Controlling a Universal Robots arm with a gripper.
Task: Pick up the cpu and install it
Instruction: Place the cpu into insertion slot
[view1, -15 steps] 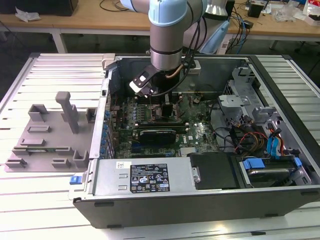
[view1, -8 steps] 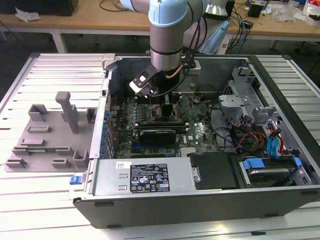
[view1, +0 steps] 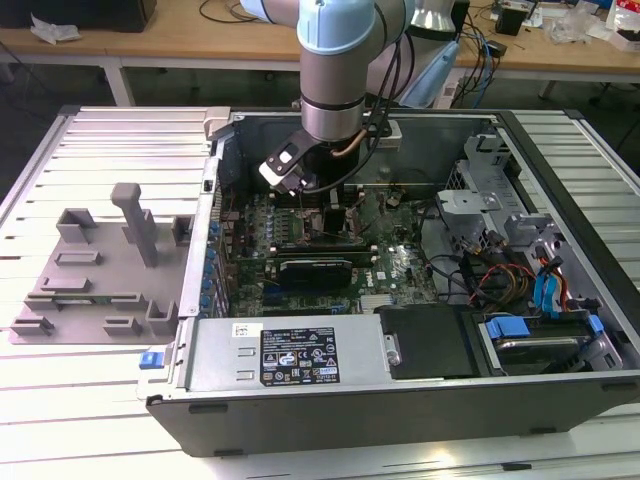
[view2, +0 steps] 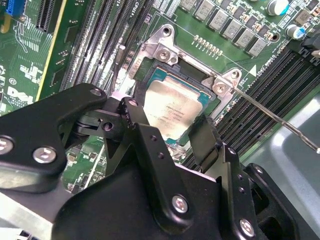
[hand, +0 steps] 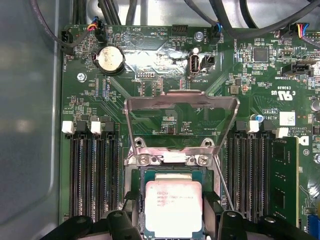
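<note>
Claw (view2: 167, 117) first: its two black fingers (view2: 134, 112) stand open astride opposite edges of the cpu (hand: 173, 208), not yet pinching the chip. The chip lies flat in the open socket (hand: 170, 160) on the motherboard (hand: 165, 85). Both wrist views show this pose. In the exterior view the arm (view1: 335, 70) reaches down into the computer case (view1: 400, 410) and its wrist covers that spot.

At the exterior view's left a grey plastic fixture (view1: 95, 265) with upright blocks lies on the slatted table (view1: 120, 130), well apart from the chip. Next comes the case, lying open on its side. Its near wall carries a white label (view1: 300, 352) with a black panel of small marks. At the exterior view's right, inside the case, sit drive bays with blue tabs (view1: 508, 328).

The first wrist view adds the socket's hinged metal plate (hand: 180, 102), which stands tilted up beyond the chip, and a round coin battery (hand: 109, 60). It also shows black memory slots (hand: 92, 175) on both sides of the socket, with a green memory module (hand: 284, 185) beside one bank. The second wrist view shows a thin metal lever (view2: 280, 120) running out from the socket's corner.

The cpu's pale top carries lines of small dark print, and white lettering is scattered over the green board.
</note>
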